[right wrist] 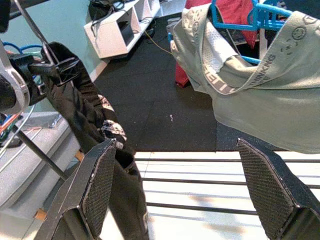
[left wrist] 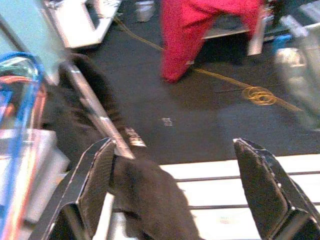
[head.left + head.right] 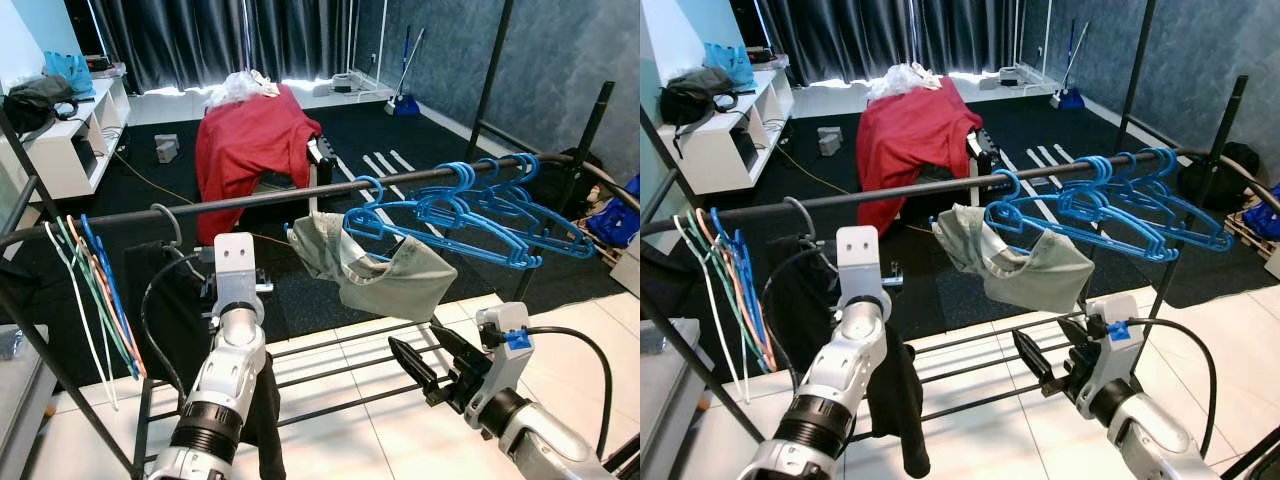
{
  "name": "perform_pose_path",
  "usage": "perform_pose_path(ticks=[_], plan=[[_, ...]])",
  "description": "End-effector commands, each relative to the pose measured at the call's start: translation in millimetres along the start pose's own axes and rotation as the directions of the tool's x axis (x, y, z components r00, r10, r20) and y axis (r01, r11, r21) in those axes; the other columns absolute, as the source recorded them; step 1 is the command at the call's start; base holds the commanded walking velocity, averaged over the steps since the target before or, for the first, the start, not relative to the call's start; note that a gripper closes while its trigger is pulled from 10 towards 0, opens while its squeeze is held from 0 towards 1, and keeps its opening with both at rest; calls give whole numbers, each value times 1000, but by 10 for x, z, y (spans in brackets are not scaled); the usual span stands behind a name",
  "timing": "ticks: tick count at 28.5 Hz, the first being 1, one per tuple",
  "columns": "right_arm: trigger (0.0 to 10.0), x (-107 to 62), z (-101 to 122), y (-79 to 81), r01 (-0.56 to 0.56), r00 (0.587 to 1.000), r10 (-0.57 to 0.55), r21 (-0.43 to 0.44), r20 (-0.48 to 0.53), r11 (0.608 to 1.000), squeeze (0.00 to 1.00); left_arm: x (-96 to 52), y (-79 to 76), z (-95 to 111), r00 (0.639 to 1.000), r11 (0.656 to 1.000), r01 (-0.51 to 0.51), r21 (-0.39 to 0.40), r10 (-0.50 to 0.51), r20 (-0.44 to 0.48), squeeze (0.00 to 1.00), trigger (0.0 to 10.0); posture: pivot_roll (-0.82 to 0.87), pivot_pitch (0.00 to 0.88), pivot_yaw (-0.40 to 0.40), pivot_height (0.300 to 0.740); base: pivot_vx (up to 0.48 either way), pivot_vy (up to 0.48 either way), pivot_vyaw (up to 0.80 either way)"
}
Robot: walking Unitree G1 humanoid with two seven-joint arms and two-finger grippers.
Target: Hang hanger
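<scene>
Left eye view: my left gripper (image 2: 175, 195) is raised beside the black garment (image 3: 180, 310), whose grey hanger hook (image 3: 168, 222) sits over the dark rail (image 3: 300, 196); its fingers are spread apart. My right gripper (image 3: 428, 362), fingers also apart and empty, points below the grey shorts (image 3: 385, 275) on blue hangers (image 3: 470, 210).

**Dim room behind dark curtains**

Dark curtains (image 3: 250, 35) cover the far wall, with daylight spilling under their hem. A textured blue-grey wall (image 3: 560, 60) runs along the right. The floor is black matting (image 3: 300, 290) farther off and white tile (image 3: 400, 420) nearer. A white shelf unit (image 3: 75, 135) stands at left, a red cloth (image 3: 250, 145) draped over furniture mid-room.
</scene>
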State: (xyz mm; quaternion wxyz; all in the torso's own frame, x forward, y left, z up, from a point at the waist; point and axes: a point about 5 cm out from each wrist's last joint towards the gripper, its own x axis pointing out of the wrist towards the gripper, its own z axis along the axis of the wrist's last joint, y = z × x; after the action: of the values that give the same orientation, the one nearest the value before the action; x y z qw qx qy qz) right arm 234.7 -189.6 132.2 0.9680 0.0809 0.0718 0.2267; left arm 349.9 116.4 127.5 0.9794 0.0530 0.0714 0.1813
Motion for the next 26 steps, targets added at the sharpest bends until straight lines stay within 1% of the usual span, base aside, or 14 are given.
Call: perform_pose_path(ticks=[1,4,10,11,12,13,14,15,17,18,20,21,23,26], plan=[[10000,-4,9,34,-10,1000,10,-2,9,1000,0,40,79,-41,998,996,-66,52,67,-18,0,10000,-173,0,37,740,0,0,0],[10000,-4,8,35,-10,1000,10,-2,9,1000,0,70,164,-52,992,991,-121,50,123,-24,0,10000,-173,0,37,740,0,0,0],[10000,-4,7,34,-11,1000,11,-2,9,1000,0,97,218,-68,988,987,-151,47,152,-19,0,10000,-171,0,36,740,0,0,0],[10000,-2,8,33,-11,1000,11,-3,10,1000,0,99,173,-164,993,991,-103,86,107,-48,0,10000,-172,0,36,740,0,0,0],[10000,-2,8,33,-11,1000,11,-3,10,1000,0,99,173,-164,993,991,-103,86,107,-48,0,10000,-172,0,36,740,0,0,0],[10000,3,10,32,-10,1000,10,-4,10,1000,0,91,125,-266,994,988,-55,143,67,-83,0,10000,-170,0,35,740,0,0,0],[10000,3,10,32,-10,1000,10,-4,10,1000,0,91,125,-266,994,988,-55,143,67,-83,0,10000,-170,0,35,740,0,0,0],[10000,7,12,33,-10,1000,10,-5,11,1000,0,66,72,-406,990,981,7,191,20,-138,0,10000,-171,0,37,740,0,0,0],[10000,7,12,33,-10,1000,10,-5,11,1000,0,66,72,-406,990,981,7,191,20,-138,0,10000,-171,0,37,740,0,0,0],[10000,10,13,33,-10,1000,10,-7,12,1000,0,38,36,-515,983,979,59,196,-23,-185,0,3686,-174,0,37,740,0,0,0],[10000,10,13,33,-10,1000,10,-7,12,1000,0,38,36,-515,983,979,59,196,-23,-185,0,3686,-174,0,37,740,0,0,0],[10000,10,11,30,-8,1000,8,-10,12,1000,0,24,22,-558,977,981,79,177,-41,-208,0,0,-177,0,38,740,0,0,0],[10000,10,11,30,-8,1000,8,-10,12,1000,0,24,22,-558,977,981,79,177,-41,-208,0,0,-177,0,38,740,0,0,0],[10000,12,12,17,-4,1000,4,-15,12,1000,0,72,76,-489,981,990,58,131,-32,-190,0,0,-173,0,37,740,0,0,0]])
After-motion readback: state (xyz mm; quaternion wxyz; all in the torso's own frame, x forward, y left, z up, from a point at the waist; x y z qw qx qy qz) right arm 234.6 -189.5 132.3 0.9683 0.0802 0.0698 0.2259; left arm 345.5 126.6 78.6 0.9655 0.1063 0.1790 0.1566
